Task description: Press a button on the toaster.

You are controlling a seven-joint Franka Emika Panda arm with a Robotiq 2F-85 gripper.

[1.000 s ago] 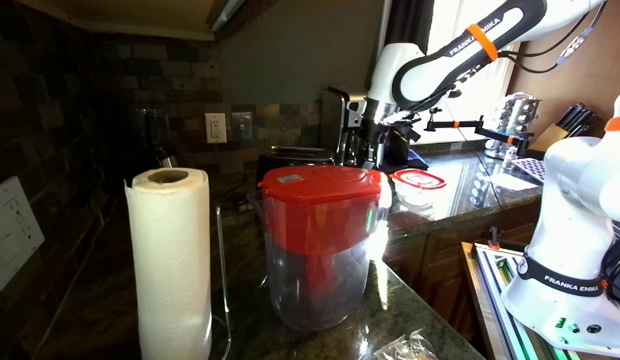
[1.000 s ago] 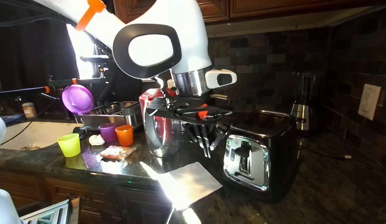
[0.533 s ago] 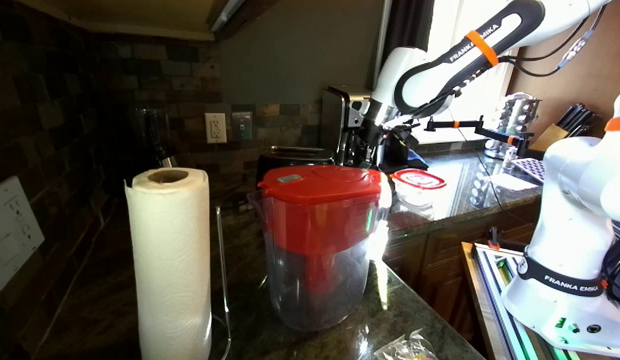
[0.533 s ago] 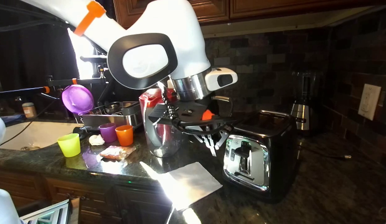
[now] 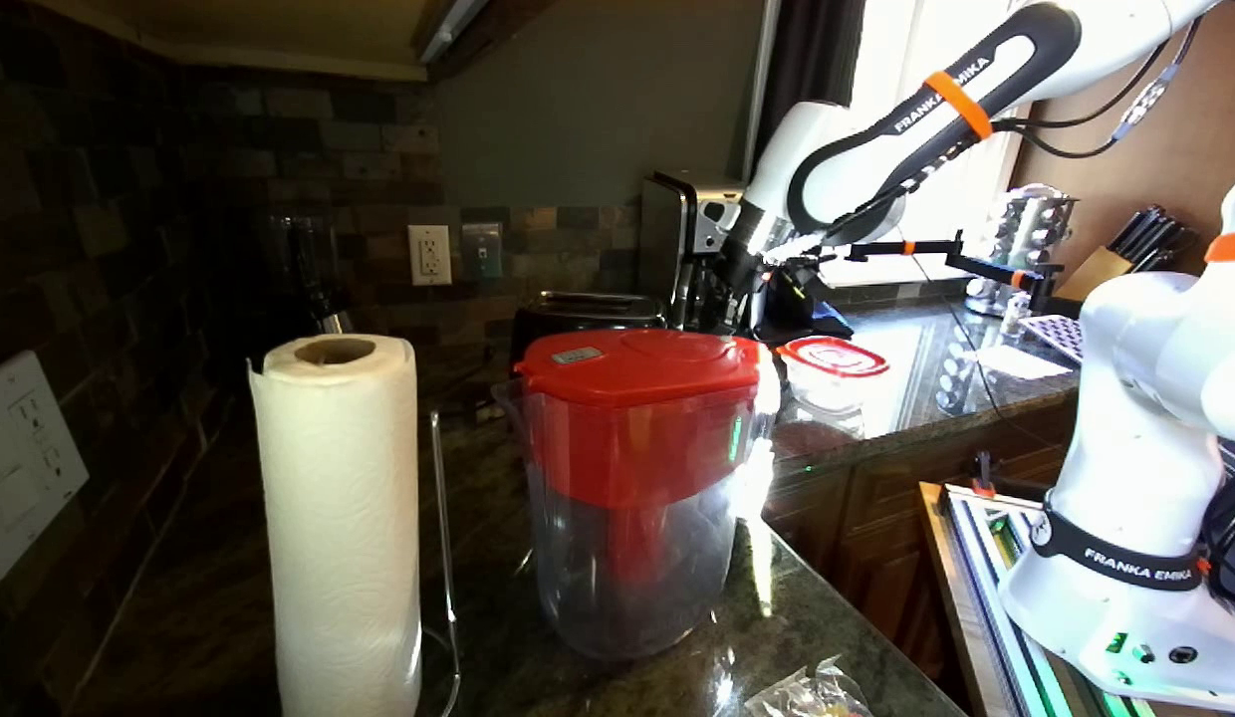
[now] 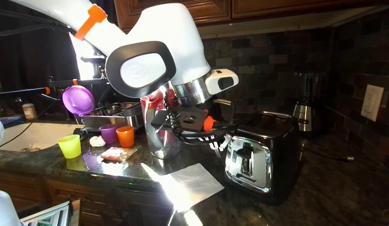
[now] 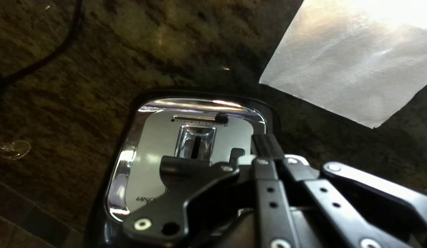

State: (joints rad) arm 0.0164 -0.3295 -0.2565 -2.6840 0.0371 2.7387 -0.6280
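Note:
The toaster [image 6: 284, 166] is a black box with a shiny silver front panel. It stands on the dark counter in an exterior view, and its top shows behind the red-lidded pitcher in an exterior view [image 5: 588, 311]. Its panel also shows in the wrist view [image 7: 153, 137], with a small dark button [image 7: 237, 153], a black lever knob [image 7: 175, 165] and a slider knob [image 7: 221, 118]. My gripper [image 7: 267, 146] is shut and empty, fingertips together. The fingertips overlap the panel's edge, just right of the button in the wrist view. I cannot tell whether they touch.
A white sheet [image 6: 194, 185] lies before the toaster. The red-lidded pitcher [image 6: 160, 135] stands behind the gripper. Yellow [image 6: 69, 147], purple [image 6: 109, 134] and orange [image 6: 125, 137] cups stand farther off. A paper towel roll [image 5: 344, 538] stands beside the pitcher.
The wrist has tilted, so the shut fingers point more toward the toaster. The fingertips have moved a little right, closer to its front panel. The toaster has not moved.

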